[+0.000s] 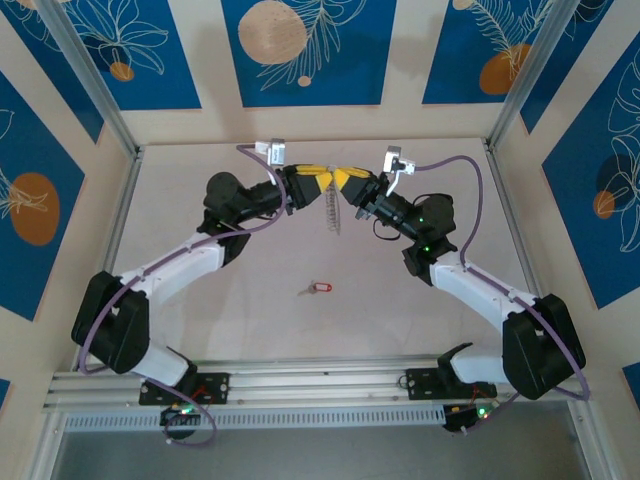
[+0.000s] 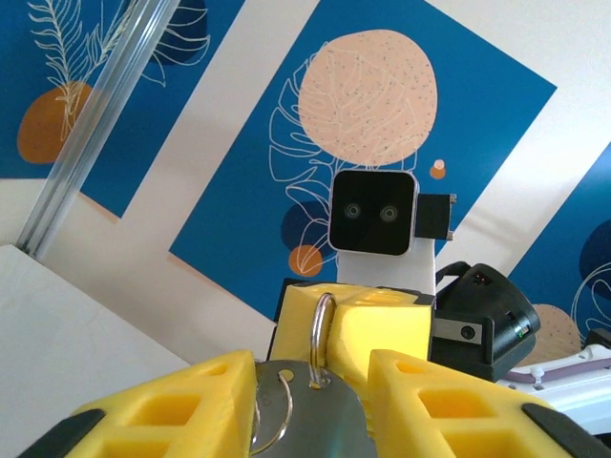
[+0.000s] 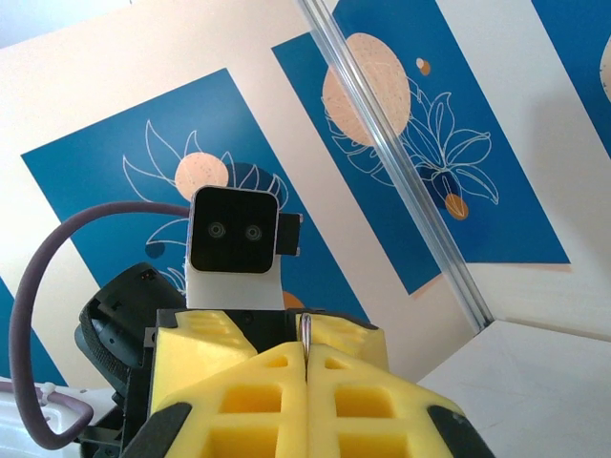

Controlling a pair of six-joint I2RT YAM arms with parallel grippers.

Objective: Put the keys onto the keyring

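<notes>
1. The left gripper (image 1: pixel 323 184) and the right gripper (image 1: pixel 342 185) meet tip to tip above the far middle of the desk (image 1: pixel 390 320). Both arms reach inward from their bases at the near edge.
2. The keyring (image 1: pixel 333 210) hangs in the air between the two grippers. Its fringe of small grey metal pieces dangles below the yellow fingers, and it appears to be clear of the desk, though it is small in the top view.
3. The right gripper is clenched on the keyring. In the right wrist view its two yellow fingers (image 3: pixel 334 364) are pressed together. The thin edge of the loop is pinched in the seam between them and stands up just past the tips.
4. The left gripper is part open around the keyring, not yet closed on it. In the left wrist view its fingers (image 2: pixel 224 374) sit on either side of a rounded grey metal piece (image 2: pixel 320 425) that fills the gap between them. The loop rises upright from that piece and rests against the yellow tip of the right gripper.
5. The key (image 1: pixel 319 288) lies flat on the desk, well apart from both grippers and nearer the arm bases, roughly midway between the two arms. Its red head points right and its short silver blade points left.
6. The left wrist view faces the other arm's wrist camera (image 2: pixel 374 212), a black face in a white housing just above the yellow fingers. Blue leaf-patterned wall panels (image 2: pixel 239 191) stand behind it.
</notes>
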